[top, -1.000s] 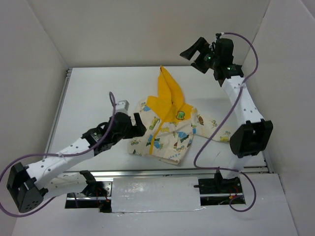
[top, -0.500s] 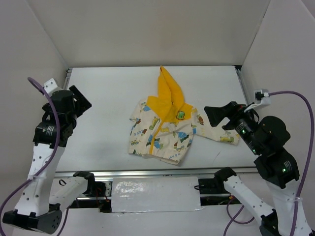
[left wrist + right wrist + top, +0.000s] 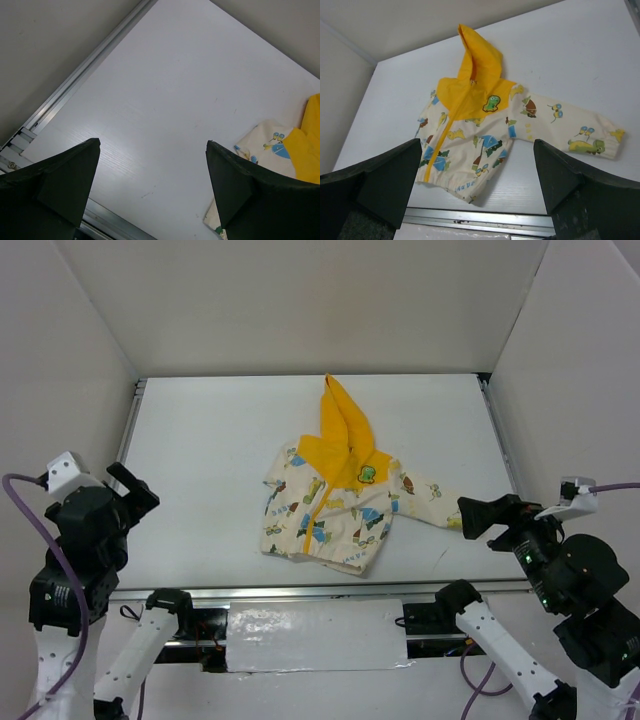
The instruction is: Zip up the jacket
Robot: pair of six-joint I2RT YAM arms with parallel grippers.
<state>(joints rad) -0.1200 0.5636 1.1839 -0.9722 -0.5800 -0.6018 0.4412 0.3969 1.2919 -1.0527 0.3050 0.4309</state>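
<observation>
- Top view: jacket (image 3: 335, 505) flat mid-table, hood pointing away; left gripper (image 3: 132, 488) and right gripper (image 3: 478, 519) at the near corners, well apart from it.
- Left wrist: jaws wide, empty.
- Right wrist: jaws wide, empty; zipper (image 3: 442, 145) looks closed, slider unclear. Next move is probably drawing both arms back to rest.

Left wrist view: jacket (image 3: 267, 144) cut off by right edge, mostly unseen.

My L tool (image 3: 133, 490) up high at far L side, jaws wide apart, nothing held. My R tool (image 3: 483, 517) up at far R, jaws wide, empty. Both arms tucked near bases, tools tilted fwd/down.
</observation>
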